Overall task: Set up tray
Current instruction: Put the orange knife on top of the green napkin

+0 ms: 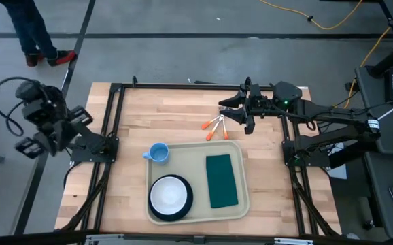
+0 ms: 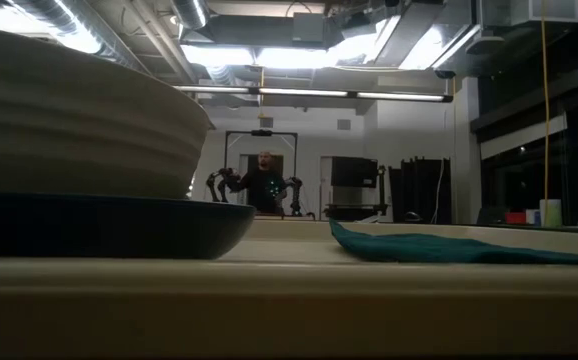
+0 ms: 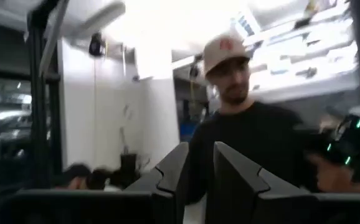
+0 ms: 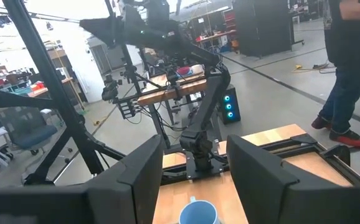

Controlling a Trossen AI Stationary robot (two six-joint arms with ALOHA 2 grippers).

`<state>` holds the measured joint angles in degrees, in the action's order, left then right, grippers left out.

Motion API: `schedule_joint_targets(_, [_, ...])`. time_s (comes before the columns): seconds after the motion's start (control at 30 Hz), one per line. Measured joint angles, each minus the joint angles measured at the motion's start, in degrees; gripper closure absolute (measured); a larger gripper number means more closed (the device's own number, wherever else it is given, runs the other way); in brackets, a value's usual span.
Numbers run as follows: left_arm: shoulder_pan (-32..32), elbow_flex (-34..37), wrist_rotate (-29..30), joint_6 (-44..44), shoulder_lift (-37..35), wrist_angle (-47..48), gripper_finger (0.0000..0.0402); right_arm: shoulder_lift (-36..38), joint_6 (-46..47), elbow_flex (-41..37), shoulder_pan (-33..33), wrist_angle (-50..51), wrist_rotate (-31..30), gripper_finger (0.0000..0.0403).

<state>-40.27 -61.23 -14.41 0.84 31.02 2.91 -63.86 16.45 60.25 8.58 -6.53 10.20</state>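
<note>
High view: the left pincer [image 1: 81, 117] waits off the tabletop's [image 1: 125, 190] left edge, fingers a narrow gap apart, holding nothing. The tray [image 1: 241, 211] lies at centre near the front edge, and just right of centre the right pincer [image 1: 232, 109] hovers spread and empty.

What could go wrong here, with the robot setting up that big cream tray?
The orange-handled utensils lie in a crossed pile off the beige plastic tray; the right gripper, open high above the table, might grab several or scatter them. The light blue cup sits at the tray's corner, and seems easy to knock if an arm sweeps past. The white bowl on the dark round plate fills the near corner, leaving little room beside the dark green napkin.
</note>
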Motion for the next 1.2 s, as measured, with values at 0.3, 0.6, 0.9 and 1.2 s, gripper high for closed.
schedule_joint_targets(0.3, [-0.02,0.02,21.85,-11.00,-0.59,6.10,0.0332,-0.02,1.61,0.00,-0.35,-0.08,-0.03,0.0219])
schedule_joint_targets(0.6, [-0.02,0.00,18.93,-8.31,-0.35,3.93,0.0332,-0.02,1.72,0.00,-1.02,-0.06,-0.04,0.0219])
schedule_joint_targets(0.9, [-0.01,0.00,36.26,-10.65,-3.29,8.99,0.0332,-0.02,1.56,0.00,-1.01,-0.06,-2.13,0.0219])
schedule_joint_targets(1.2, [0.00,0.02,40.55,-9.62,-2.15,9.67,0.0332,-0.02,2.83,0.00,-1.01,-0.04,-2.14,0.0219])
